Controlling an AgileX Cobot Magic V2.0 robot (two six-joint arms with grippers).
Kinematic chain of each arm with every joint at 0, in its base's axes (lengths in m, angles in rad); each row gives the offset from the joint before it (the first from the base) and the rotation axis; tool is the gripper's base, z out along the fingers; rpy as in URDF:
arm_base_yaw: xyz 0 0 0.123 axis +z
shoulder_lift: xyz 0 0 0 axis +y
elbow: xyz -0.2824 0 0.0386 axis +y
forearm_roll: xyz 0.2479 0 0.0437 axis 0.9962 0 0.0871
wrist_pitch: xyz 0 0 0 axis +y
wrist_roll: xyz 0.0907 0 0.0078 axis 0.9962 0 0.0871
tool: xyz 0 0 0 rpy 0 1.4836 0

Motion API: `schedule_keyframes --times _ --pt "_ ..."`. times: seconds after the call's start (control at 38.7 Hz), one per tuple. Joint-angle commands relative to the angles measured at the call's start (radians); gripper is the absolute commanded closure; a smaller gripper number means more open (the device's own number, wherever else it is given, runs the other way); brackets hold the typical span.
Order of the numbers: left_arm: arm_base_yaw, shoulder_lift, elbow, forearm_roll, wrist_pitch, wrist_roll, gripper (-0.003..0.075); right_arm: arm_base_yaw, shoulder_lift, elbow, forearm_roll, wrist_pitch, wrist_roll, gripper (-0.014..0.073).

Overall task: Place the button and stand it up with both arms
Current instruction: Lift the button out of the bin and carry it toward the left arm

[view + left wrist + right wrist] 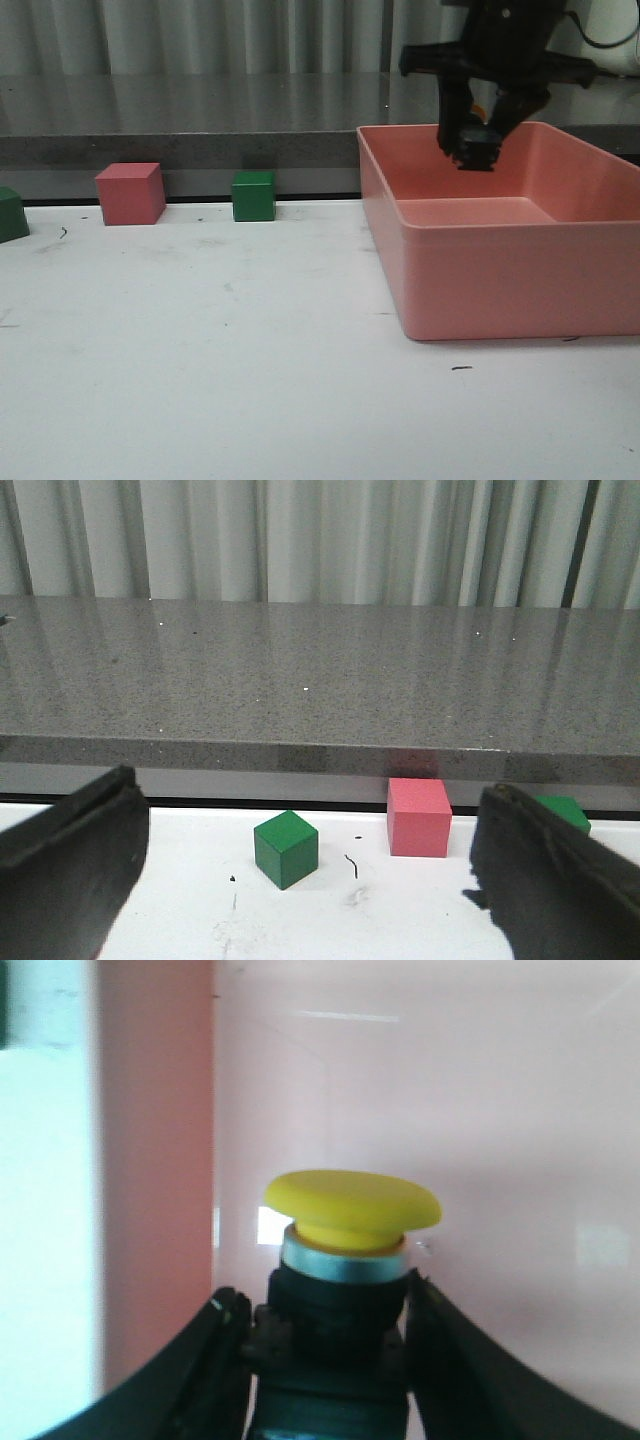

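Note:
My right gripper (478, 148) hangs over the back of the pink bin (520, 280), just inside its rim, and is shut on the button (481, 152). In the right wrist view the button (350, 1210) shows its yellow mushroom cap, a silver ring and a black collar. The gripper's (322, 1298) two black fingers press on the sides of the black body. The bin's pink inside fills the background. My left gripper (308, 800) is open and empty, high over the white table; it does not show in the front view.
A pink cube (130, 193) and a green cube (253, 196) stand at the table's back edge, with another green cube (10, 213) at the far left. In the left wrist view they are green (286, 848), pink (418, 817) and green (560, 813). A grey ledge runs behind.

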Motion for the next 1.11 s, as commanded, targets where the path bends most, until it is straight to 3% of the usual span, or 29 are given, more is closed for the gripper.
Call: schedule_keyframes --times 0.0,0.23,0.54,0.8,1.08 --pt "0.002 0.010 -0.032 0.003 -0.073 -0.009 0.0103 0.039 -0.071 -0.089 -0.026 0.039 -0.012 0.0338" --pt "0.002 0.010 -0.032 0.003 -0.073 -0.009 0.0103 0.102 -0.071 -0.206 0.011 0.093 -0.012 0.0338" --pt "0.002 0.010 -0.032 0.003 -0.073 -0.009 0.0103 0.232 -0.051 -0.228 0.018 0.093 -0.012 0.0338" --pt "0.002 0.010 -0.032 0.003 -0.073 -0.009 0.0103 0.348 0.040 -0.242 0.097 0.048 -0.012 0.0338" --pt "0.002 0.010 -0.032 0.003 -0.073 -0.009 0.0103 0.416 0.198 -0.386 0.122 0.078 -0.002 0.0338"
